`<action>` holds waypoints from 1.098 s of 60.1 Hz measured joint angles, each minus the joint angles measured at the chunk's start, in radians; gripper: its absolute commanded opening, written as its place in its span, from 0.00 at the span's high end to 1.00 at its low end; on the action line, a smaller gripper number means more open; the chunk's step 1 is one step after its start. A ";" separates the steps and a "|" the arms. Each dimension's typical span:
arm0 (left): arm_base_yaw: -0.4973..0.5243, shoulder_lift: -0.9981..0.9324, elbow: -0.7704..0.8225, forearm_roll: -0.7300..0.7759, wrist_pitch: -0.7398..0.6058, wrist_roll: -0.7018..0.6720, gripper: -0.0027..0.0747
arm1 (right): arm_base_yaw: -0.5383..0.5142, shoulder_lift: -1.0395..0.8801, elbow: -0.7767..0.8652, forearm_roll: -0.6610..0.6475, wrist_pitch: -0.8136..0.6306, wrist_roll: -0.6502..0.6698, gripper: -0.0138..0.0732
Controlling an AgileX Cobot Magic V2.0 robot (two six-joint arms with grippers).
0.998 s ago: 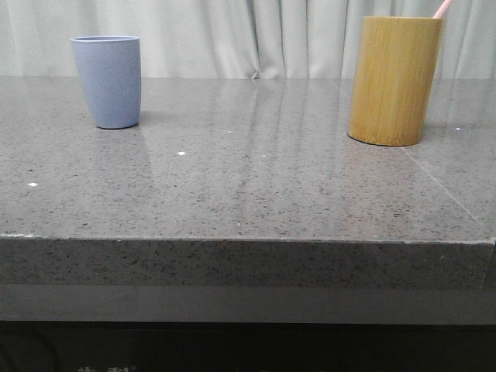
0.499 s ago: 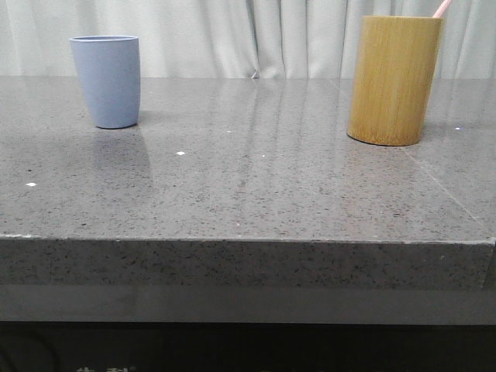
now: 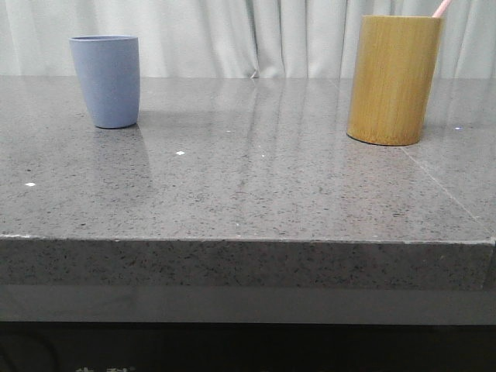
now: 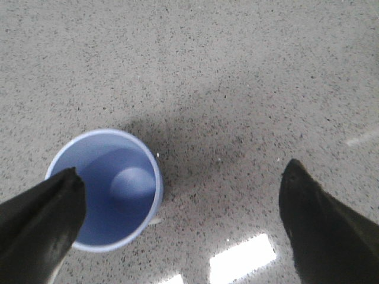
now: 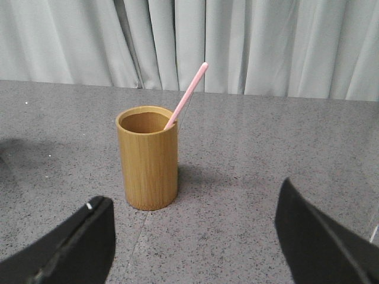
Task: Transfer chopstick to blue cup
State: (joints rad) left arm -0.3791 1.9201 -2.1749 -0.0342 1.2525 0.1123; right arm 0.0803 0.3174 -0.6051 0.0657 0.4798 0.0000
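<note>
Chopstick (image 5: 188,94) is sitting in the bamboo holder (image 5: 148,158), leaning against its rim with the pink upper end sticking out at a slant, so there is a free length above the rim to grab. Holder is standing upright near the back right corner of the grey stone counter (image 3: 248,194); the blue cup (image 3: 105,80) is standing upright near the back left corner, well apart from it, mouth up and empty inside, ready to take the stick. Right gripper (image 5: 195,236) is facing the holder from a short way off with its jaws spread wide and nothing between them, which looks like the lineup for a pick. Left gripper (image 4: 177,225) is hanging over the blue cup, also spread wide and carrying nothing; one finger is overlapping the cup's rim in that wrist view, contact can't be judged. Probably just parked there, or placed to steady the cup. No brands, labels or readable writing on either vessel or the counter.
</note>
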 measured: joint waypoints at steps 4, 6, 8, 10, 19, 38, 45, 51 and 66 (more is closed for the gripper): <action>0.000 0.024 -0.010 0.017 0.004 -0.006 0.14 | 0.000 0.000 0.000 0.000 0.000 0.000 0.18; 0.000 0.032 -0.010 0.025 0.004 -0.012 0.15 | 0.000 0.000 0.000 0.000 0.000 0.000 0.18; 0.000 0.042 -0.012 0.034 0.006 -0.016 0.16 | 0.000 0.000 0.000 0.000 0.000 0.000 0.18; 0.002 0.047 -0.012 0.034 0.008 -0.018 0.17 | 0.000 0.000 0.000 0.000 0.000 0.000 0.18; 0.016 0.073 -0.013 0.045 0.008 -0.023 0.21 | 0.000 0.000 0.000 0.000 0.000 0.000 0.18; 0.018 0.141 -0.014 0.016 0.008 -0.025 0.25 | 0.000 0.000 0.000 0.000 -0.002 0.000 0.18; 0.018 0.164 -0.014 0.010 0.008 -0.025 0.25 | 0.000 0.000 0.000 0.000 -0.006 0.000 0.18; 0.018 0.180 -0.014 0.010 0.008 -0.025 0.31 | 0.000 0.000 0.000 0.000 -0.008 0.000 0.18; 0.018 0.186 -0.014 0.034 0.008 -0.025 0.63 | 0.000 0.000 0.000 0.000 -0.021 0.000 0.18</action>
State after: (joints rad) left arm -0.3612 2.1065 -2.1888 0.0000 1.2605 0.0873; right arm 0.0803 0.3174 -0.6051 0.0657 0.4592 0.0000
